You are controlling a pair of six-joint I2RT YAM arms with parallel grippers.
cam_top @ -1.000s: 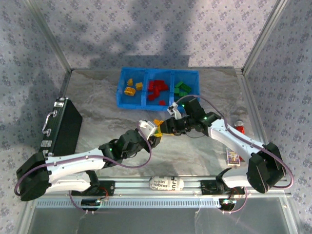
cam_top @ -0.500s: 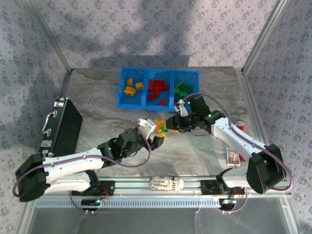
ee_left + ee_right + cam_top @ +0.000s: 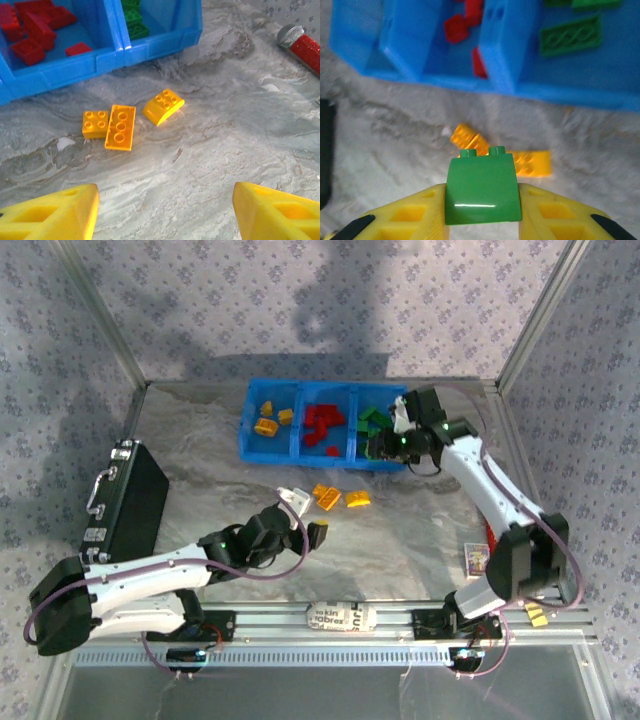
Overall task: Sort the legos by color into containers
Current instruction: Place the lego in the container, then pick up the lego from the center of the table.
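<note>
My right gripper [image 3: 482,201] is shut on a green curved lego [image 3: 482,190]. It hangs over the front of the blue bin's right compartment [image 3: 381,421]. That compartment holds green legos [image 3: 570,35], the middle one holds red legos [image 3: 37,32], and the left one holds yellow legos [image 3: 265,420]. Three yellow-orange legos [image 3: 120,127] lie on the table in front of the bin. My left gripper [image 3: 162,220] is open with nothing between its fingers, a short way on the near side of those three legos.
A black hard case [image 3: 125,500] stands at the table's left edge. A red tube with a silver cap [image 3: 305,45] lies to the right of the bin. A small card box [image 3: 478,558] sits near the right arm's base.
My right gripper has carried the green lego from the middle of the table up and right to the bin's front right. My left gripper has drawn back slightly.
</note>
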